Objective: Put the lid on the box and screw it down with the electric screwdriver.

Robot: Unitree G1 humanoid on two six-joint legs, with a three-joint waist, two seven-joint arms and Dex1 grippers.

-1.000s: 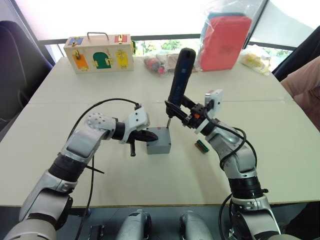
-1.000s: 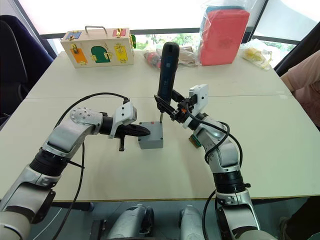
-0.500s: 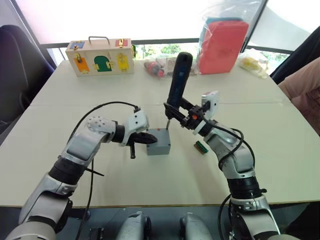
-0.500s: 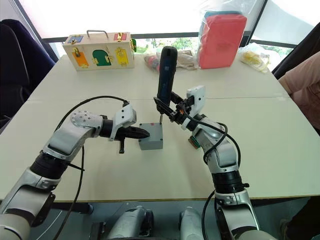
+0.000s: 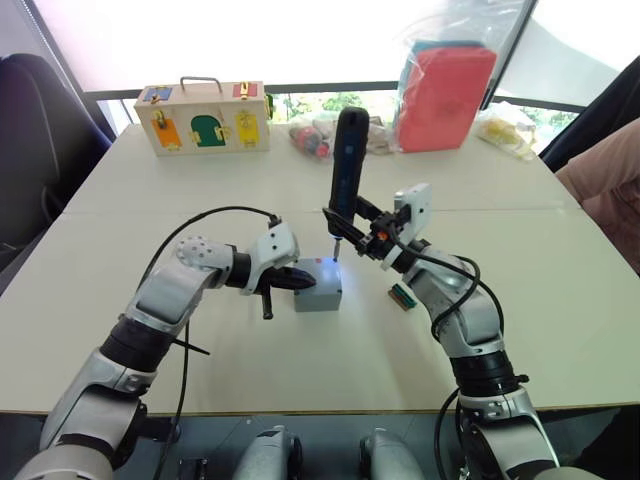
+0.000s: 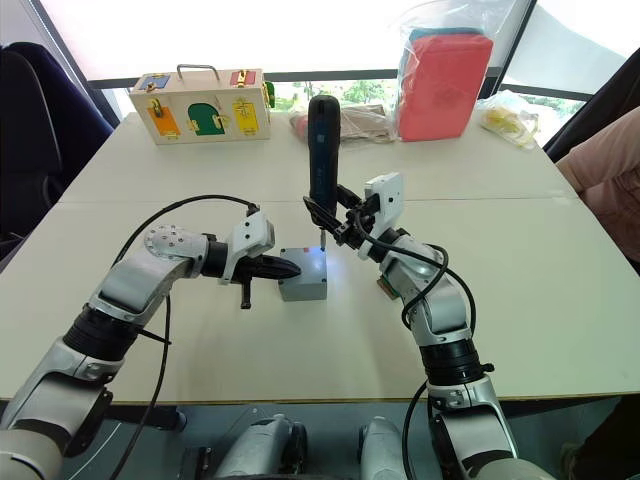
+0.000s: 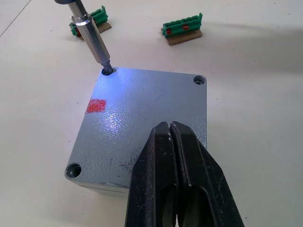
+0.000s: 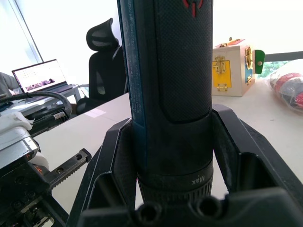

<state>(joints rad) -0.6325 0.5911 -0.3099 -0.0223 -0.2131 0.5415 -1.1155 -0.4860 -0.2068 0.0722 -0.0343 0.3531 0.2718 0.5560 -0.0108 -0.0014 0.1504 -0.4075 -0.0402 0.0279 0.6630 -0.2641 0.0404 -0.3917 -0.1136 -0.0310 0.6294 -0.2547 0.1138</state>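
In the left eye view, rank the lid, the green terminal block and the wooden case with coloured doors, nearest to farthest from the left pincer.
1. lid: left pincer shut, touching it.
2. green terminal block: beyond the box, to its right.
3. wooden case: far table edge, left.

Box at mid-counter, lid on it. Screwdriver upright, bit in the lid's far-right corner hole. Left pincer at the box's left edge; blocks right; case far left.
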